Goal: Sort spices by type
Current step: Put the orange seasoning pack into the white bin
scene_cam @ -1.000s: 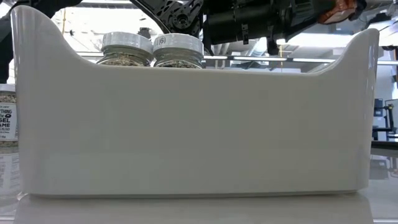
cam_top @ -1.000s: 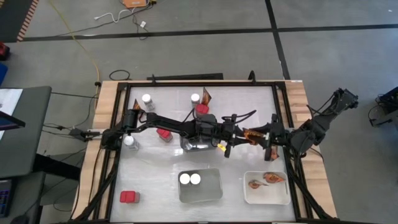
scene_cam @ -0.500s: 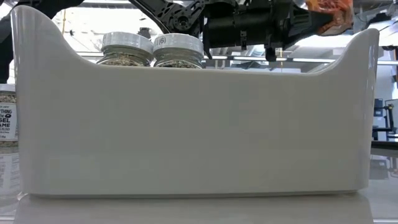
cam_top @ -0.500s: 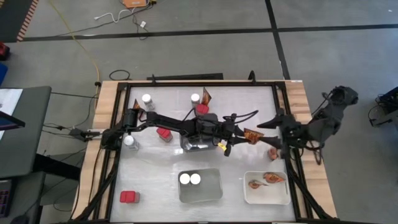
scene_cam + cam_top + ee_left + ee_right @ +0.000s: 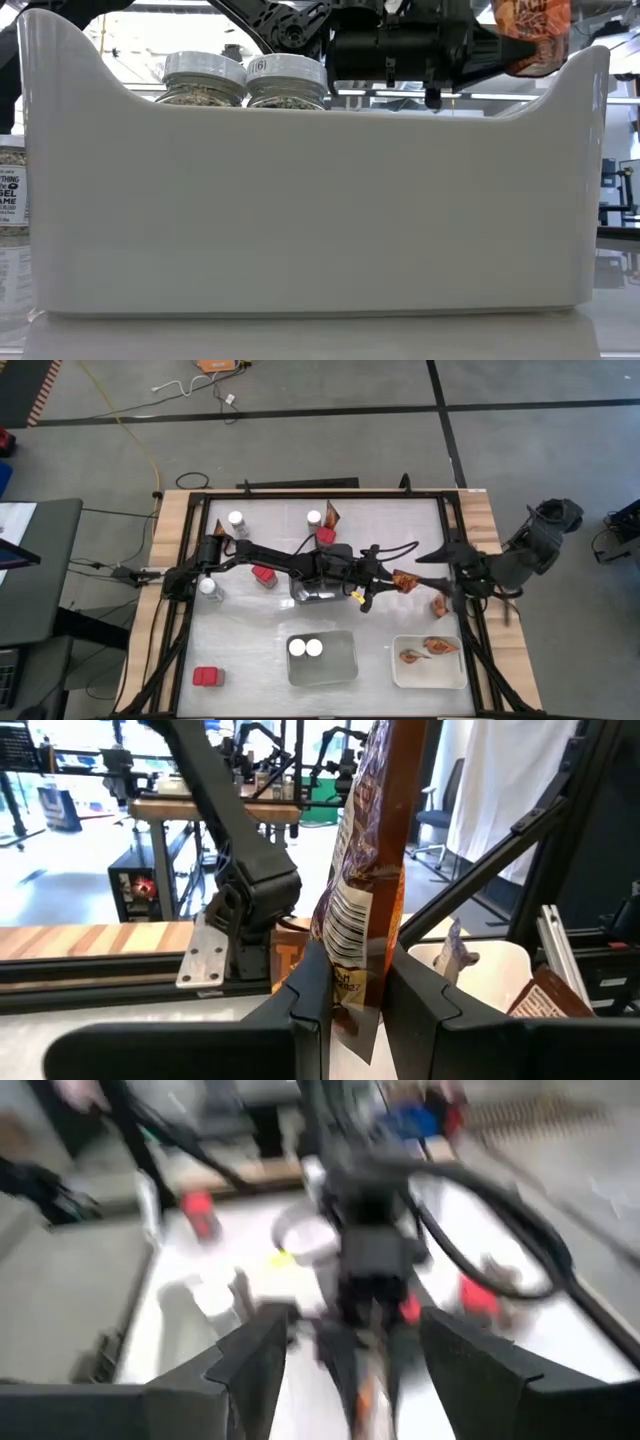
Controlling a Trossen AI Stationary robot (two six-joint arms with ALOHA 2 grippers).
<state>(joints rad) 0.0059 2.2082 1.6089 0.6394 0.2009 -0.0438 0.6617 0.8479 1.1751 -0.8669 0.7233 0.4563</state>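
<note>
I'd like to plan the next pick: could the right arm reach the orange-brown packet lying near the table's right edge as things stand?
Probably yes. The right hand is open and empty, just beside the flat orange-brown packet with nothing lying over it. The left hand is shut on another packet nearby, so clearance may be tight.

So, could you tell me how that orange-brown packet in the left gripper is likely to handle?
The packet looks flat and creased, so it is probably floppy and light. The left gripper pinches only its lower edge, so it may sway or slip. Over the white tray, it would likely land flat rather than roll.
</note>
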